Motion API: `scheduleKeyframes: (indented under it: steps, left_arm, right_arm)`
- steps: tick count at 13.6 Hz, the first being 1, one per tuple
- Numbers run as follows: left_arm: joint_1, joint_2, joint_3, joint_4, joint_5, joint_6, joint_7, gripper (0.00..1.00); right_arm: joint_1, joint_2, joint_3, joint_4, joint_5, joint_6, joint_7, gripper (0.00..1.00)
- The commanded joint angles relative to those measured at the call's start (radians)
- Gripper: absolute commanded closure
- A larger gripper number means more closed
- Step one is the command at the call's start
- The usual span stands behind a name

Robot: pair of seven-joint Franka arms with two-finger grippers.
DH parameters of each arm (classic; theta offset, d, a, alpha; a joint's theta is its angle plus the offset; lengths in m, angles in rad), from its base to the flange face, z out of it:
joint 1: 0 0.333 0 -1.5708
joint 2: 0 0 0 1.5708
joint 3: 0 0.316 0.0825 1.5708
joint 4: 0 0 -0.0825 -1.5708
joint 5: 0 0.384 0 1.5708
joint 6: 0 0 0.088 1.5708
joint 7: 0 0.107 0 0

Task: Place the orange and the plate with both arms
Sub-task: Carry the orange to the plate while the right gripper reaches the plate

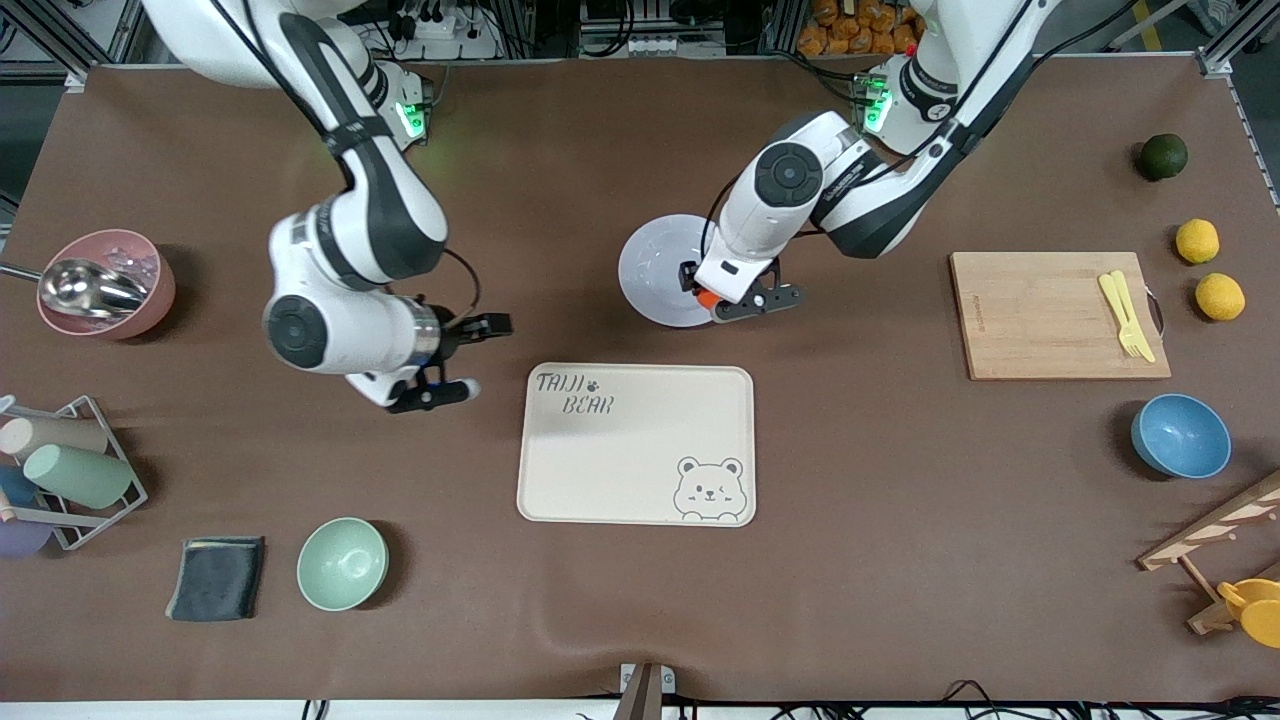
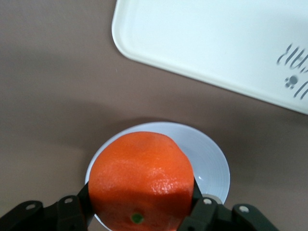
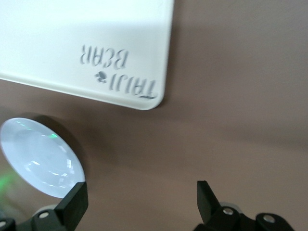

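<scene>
Front view: a brown mat [image 1: 900, 560] covers the table, with aluminium framing and cables along the upper edge of the frame. At centre lies the cream bear-printed tray [image 1: 636, 445]; just above it in the frame sits the plate [image 1: 655, 268], pale lavender-white, apart from the tray. A wooden cutting board [image 1: 1040, 315] carrying a yellow fork [image 1: 1127, 312] occupies the right of the frame, with two lemons [image 1: 1197, 241] and a dark green fruit [image 1: 1163, 156] at upper right. A mint-green bowl [image 1: 342, 563] stands at lower left. The left arm descends from the upper right, elbow bent; the left gripper [image 1: 722, 299] hangs over the plate's lower rim, fingers pinching the orange [image 2: 142, 180]. The right arm bends in from the upper left; the right gripper [image 1: 462, 357] moves over bare mat beside the tray's upper-left corner, fingers spread and holding nothing.
</scene>
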Motion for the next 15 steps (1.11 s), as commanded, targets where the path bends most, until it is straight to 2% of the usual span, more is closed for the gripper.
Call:
scheduleKeyframes:
  steps: [1,4,8,11,12,15]
  left_arm:
    - [-0.035,0.047,0.006,0.008,-0.004,-0.020,-0.061,0.78]
    - [-0.067,0.052,0.006,-0.009,-0.002,-0.020,-0.127,0.78]
    - [-0.101,0.080,0.007,-0.011,0.001,-0.017,-0.163,0.77]
    - [-0.102,0.096,0.009,-0.009,0.006,-0.010,-0.164,0.77]
    - [-0.103,0.115,0.009,-0.009,0.016,-0.008,-0.164,0.77]
    - [-0.109,0.156,0.009,-0.003,0.075,-0.007,-0.193,0.74]
  right_arm:
    - [0.060,0.064,-0.009,-0.018,0.137,0.066,-0.022,0.00]
    - [0.167,0.146,-0.009,-0.026,0.233,0.176,-0.022,0.00]
    - [0.279,0.149,-0.009,-0.130,0.426,0.265,-0.099,0.00]
    - [0.221,0.154,-0.010,-0.180,0.562,0.255,-0.343,0.00]
    - [0.179,0.160,-0.009,-0.188,0.565,0.249,-0.404,0.00]
    - [0.163,0.155,-0.007,-0.205,0.577,0.186,-0.428,0.00]
